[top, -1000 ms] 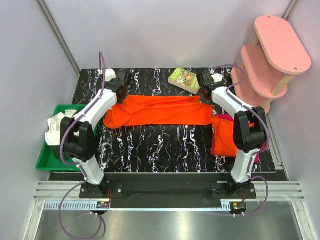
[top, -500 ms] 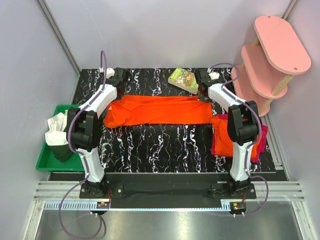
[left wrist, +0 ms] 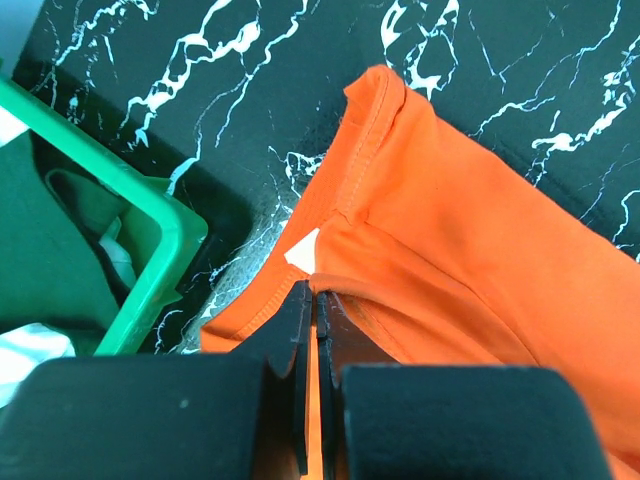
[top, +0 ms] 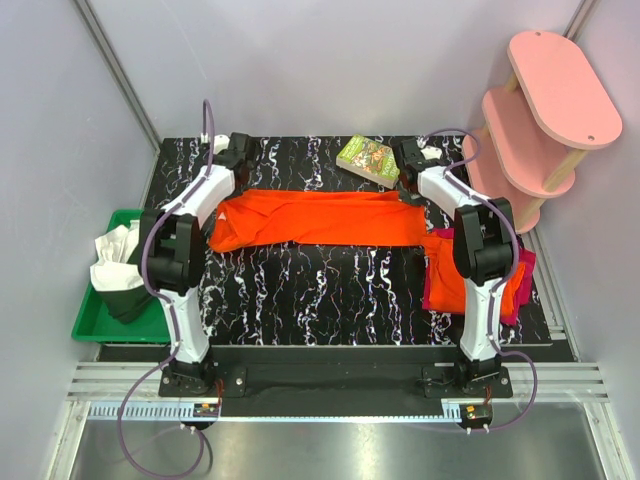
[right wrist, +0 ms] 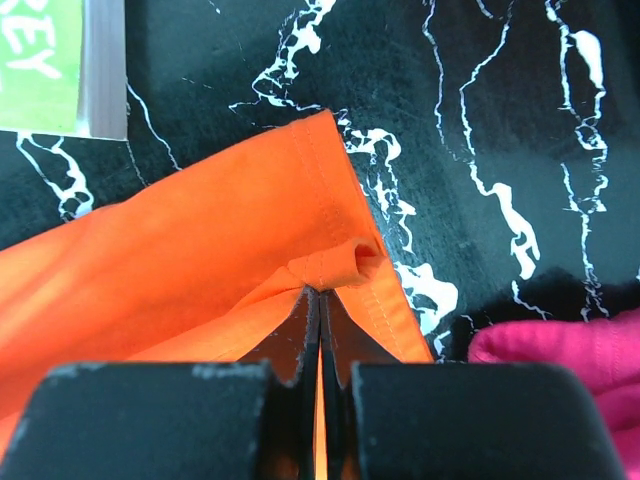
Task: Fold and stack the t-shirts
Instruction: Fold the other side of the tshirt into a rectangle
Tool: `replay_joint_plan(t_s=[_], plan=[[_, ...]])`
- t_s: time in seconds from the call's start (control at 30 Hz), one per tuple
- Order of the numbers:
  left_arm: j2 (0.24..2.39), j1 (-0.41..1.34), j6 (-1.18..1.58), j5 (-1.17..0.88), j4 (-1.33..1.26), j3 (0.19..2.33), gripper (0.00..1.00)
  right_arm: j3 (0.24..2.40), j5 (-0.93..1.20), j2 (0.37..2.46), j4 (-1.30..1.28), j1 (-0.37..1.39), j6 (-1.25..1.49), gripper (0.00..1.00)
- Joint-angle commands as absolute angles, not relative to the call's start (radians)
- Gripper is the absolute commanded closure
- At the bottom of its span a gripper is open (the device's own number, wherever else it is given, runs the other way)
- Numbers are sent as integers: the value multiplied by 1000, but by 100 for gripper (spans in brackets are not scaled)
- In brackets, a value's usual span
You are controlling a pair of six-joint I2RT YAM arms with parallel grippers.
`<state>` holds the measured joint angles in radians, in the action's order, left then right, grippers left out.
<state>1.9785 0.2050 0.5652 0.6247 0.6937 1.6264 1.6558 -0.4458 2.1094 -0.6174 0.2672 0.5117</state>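
A bright orange t-shirt (top: 320, 220) lies folded into a long band across the middle of the black marbled table (top: 320, 290). My left gripper (top: 236, 178) is shut on its far left edge; the wrist view shows the orange t-shirt (left wrist: 480, 230) pinched between the black fingers (left wrist: 295, 320). My right gripper (top: 408, 190) is shut on the far right edge, where the hem of the orange t-shirt (right wrist: 200, 250) bunches at the fingertips (right wrist: 335, 330). At the table's right side lies a pile with a magenta-red t-shirt (top: 436, 285) and an orange one (top: 448, 262), partly hidden by my right arm.
A green tray (top: 90, 325) holding white and dark cloth sits on the table's left end, its rim near my left gripper (left wrist: 165, 250). A green book (top: 368, 160) lies at the far middle. A pink tiered shelf (top: 540, 110) stands at the back right.
Both grippers have moved down a little toward the table, still holding the orange t-shirt. The arms now stretch out straighter.
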Motion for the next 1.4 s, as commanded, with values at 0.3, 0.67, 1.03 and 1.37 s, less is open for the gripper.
replay_joint_plan(t_s=[0.3, 0.67, 1.03, 1.37], plan=[[1980, 178, 589, 623, 684, 1669, 62, 1721, -451, 2131, -607, 258, 502, 72], [1760, 261, 629, 554, 666, 1542, 26, 1550, -411, 1902, -578, 344, 520, 46], [1738, 376, 713, 422, 571, 1238, 32, 1400, -310, 1948, -508, 416, 546, 58], [1763, 382, 713, 411, 549, 1180, 34, 1440, -304, 2034, -506, 416, 569, 58]])
